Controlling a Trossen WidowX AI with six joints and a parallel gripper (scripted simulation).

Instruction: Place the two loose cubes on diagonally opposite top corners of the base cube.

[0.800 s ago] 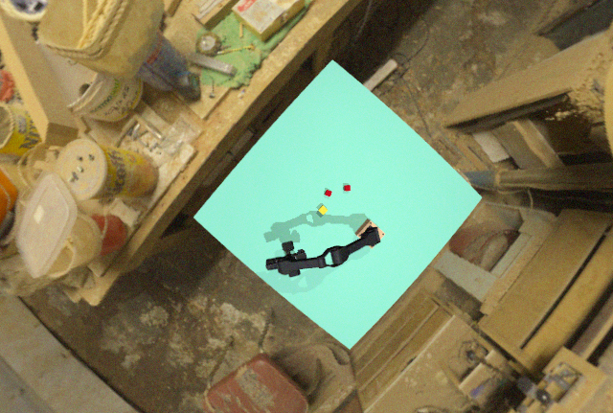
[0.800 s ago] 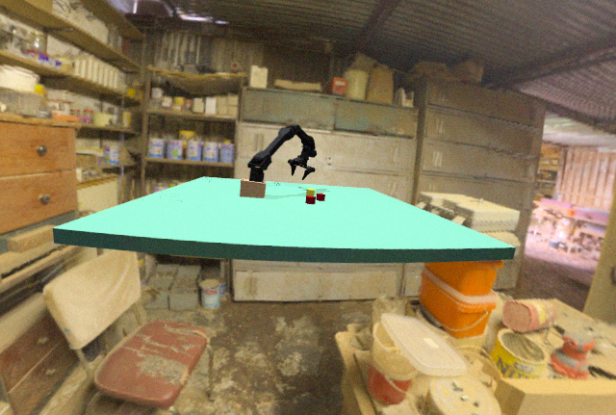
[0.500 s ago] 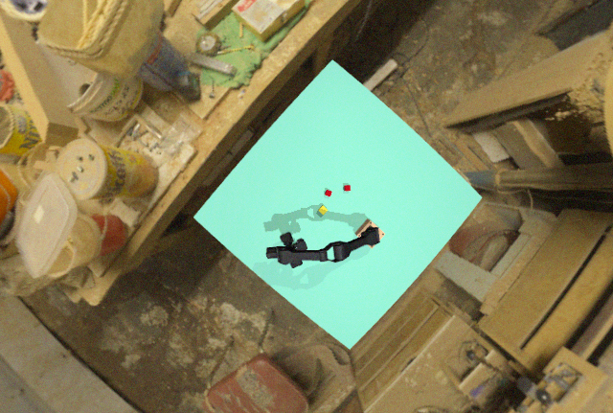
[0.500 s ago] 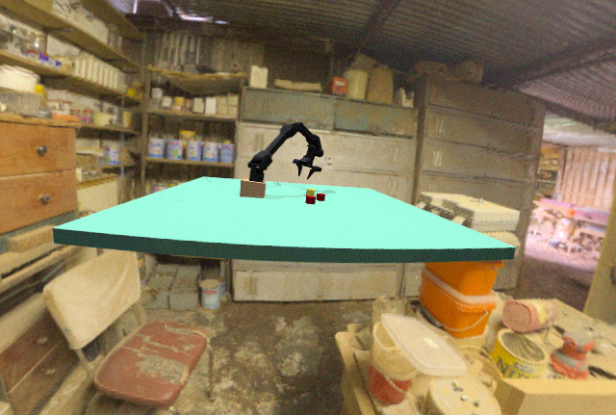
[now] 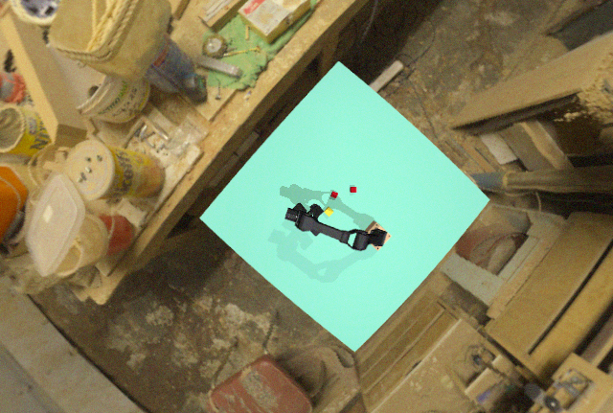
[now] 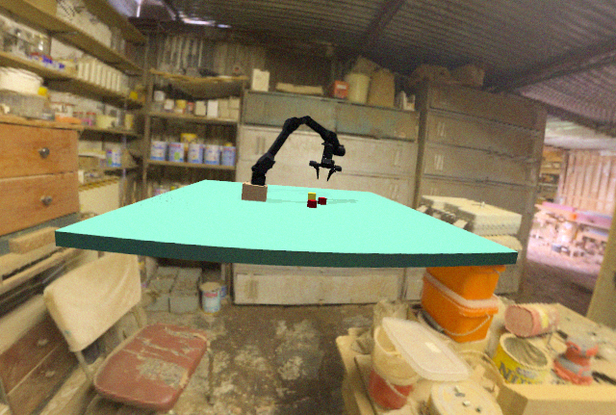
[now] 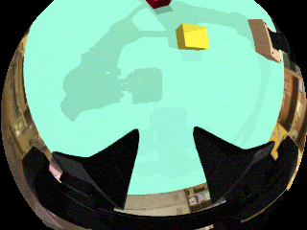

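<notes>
A yellow cube stands alone, apparently on the table. One red cube stands close to it; in the wrist view a red cube is cut off by the top edge. The other red cube stands farther off and hides the yellow cube's foot in the exterior view. Nothing lies on top of the yellow cube. My gripper points down, partly open and empty, high above the table. In the top view the arm hides the fingertips.
The arm's wooden mounting block stands on the turquoise table. The arm reaches out from it, past the yellow cube in the top view. Arm shadows fall across the table around the cubes.
</notes>
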